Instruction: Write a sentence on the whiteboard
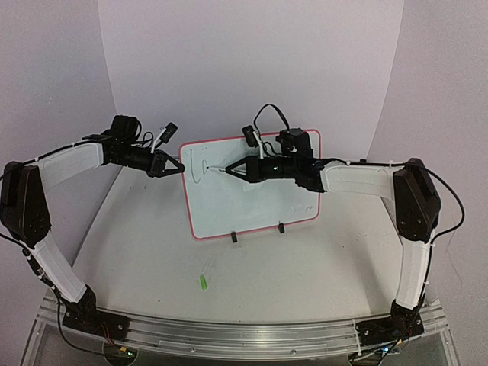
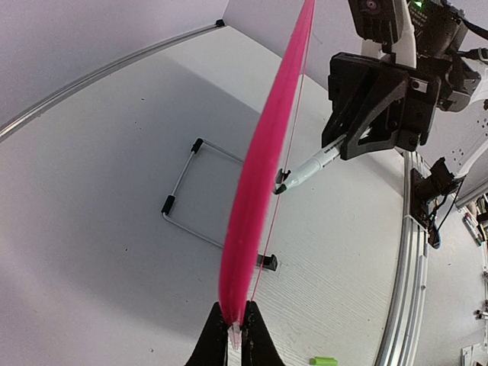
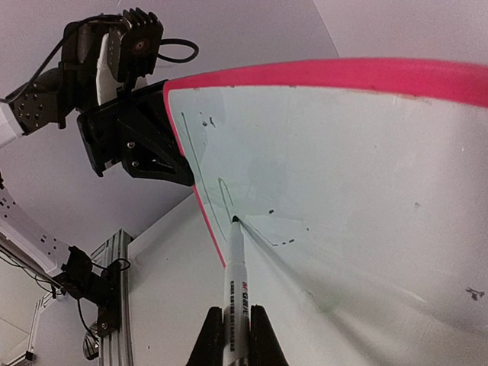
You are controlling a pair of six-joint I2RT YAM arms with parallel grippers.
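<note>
the table (image 1: 305, 267) is a pale, matt surface. the whiteboard (image 1: 252, 206) stands on it on two small black feet (image 1: 234, 238), which are under the marker (image 1: 223, 171). on the side of the board away from the marker, a thin wire stand (image 2: 181, 174) rests on the table. a small green cap (image 1: 203, 282) lies well apart from the marker, on its near side, toward the metal rail (image 1: 229, 329).

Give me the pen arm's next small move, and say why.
Probably keep the marker tip on the whiteboard and draw it slightly rightward. The right gripper is shut on the marker, a smaller second letter is under way beside the long hooked first one near the upper-left corner, and the left gripper pinches the board's edge.
</note>
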